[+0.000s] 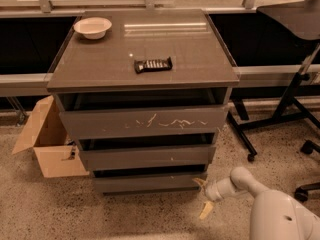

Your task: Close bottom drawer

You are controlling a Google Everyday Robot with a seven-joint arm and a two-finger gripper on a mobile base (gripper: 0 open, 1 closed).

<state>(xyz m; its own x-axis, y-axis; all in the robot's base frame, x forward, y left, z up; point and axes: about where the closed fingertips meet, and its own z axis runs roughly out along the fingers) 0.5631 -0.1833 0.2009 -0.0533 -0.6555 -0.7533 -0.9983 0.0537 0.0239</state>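
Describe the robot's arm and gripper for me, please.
The arm is smooth, white and rounded, with a bulky shell bearing one small dark dot, narrowing to a slim wrist. No cables show. The gripper, low at the right corner of the bottom drawer, has two pale yellow fingers.

Matt grey-brown bottom drawer; glossy grey cabinet top; smooth cream plastic gripper, fingers spread, at the drawer's right corner.

Gripper by the right end of the bottom drawer; bowl and bar on the cabinet top above.
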